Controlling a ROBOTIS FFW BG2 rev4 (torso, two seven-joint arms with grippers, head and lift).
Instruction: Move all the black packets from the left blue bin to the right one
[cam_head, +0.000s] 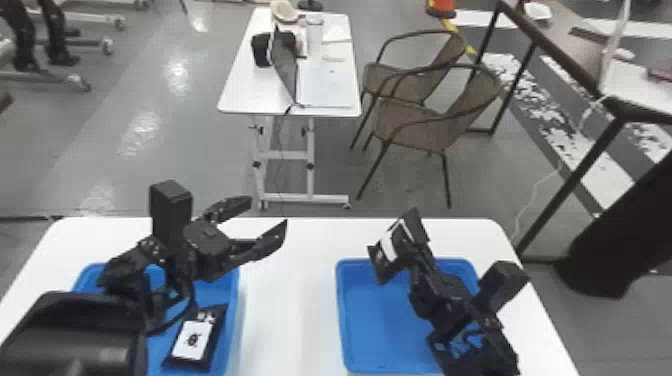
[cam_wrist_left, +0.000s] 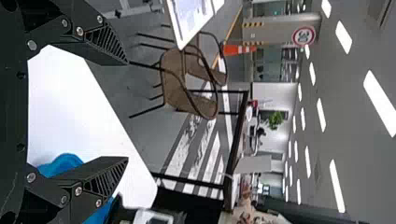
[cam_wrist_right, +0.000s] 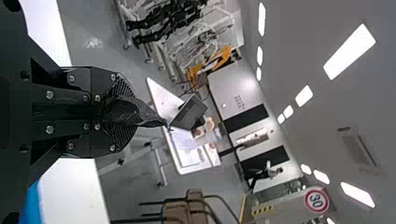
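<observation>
Our right gripper (cam_wrist_right: 126, 112) is closed on a black packet (cam_head: 390, 246), slanting up near the far-left corner of the right bin (cam_head: 342, 320), so we should probably bring it inward and down before letting go. The other packet (cam_head: 192, 340) lies in the left bin (cam_head: 235, 300), its long axis running mostly away from us, below and to the left of our left gripper (cam_head: 267, 212), which points forward and rightward, spread wide.

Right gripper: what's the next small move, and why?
Probably ease the right gripper nearer and lower, over the right bin: it is shut on a black packet, which overlaps that bin's far rim in the head view.
</observation>
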